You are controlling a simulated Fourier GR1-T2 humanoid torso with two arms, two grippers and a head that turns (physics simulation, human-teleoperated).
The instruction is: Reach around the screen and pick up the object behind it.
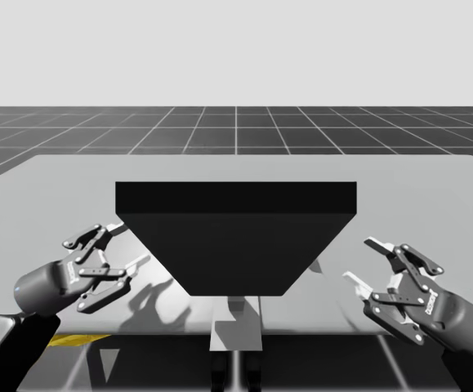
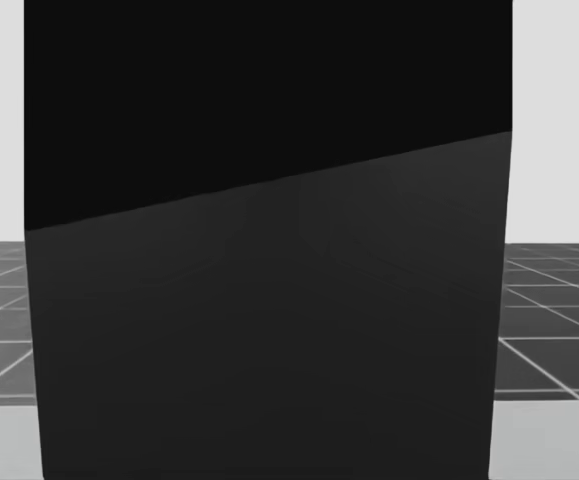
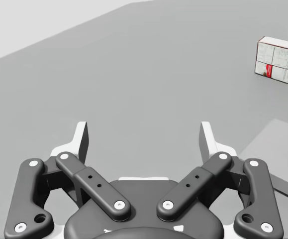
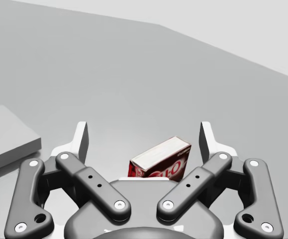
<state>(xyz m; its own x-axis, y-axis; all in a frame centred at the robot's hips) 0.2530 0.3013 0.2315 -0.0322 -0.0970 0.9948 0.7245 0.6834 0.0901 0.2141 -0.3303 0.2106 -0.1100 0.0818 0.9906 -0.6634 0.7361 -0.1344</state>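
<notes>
Well, you have both sets of jaws released, left jaws and right jaws poised off the black screen's [image 1: 236,237] side edges over open worktop [image 1: 56,188], and the red-and-white box [image 4: 159,160] lies ahead between the spread right jaws, touching neither side, just beyond the screen's base [image 4: 4,142].

The screen [image 1: 236,245] stands on the table [image 1: 56,188] between the left gripper [image 1: 130,243] and the right gripper [image 1: 360,260]; the box [image 4: 159,159] lies ahead of the right gripper.
</notes>
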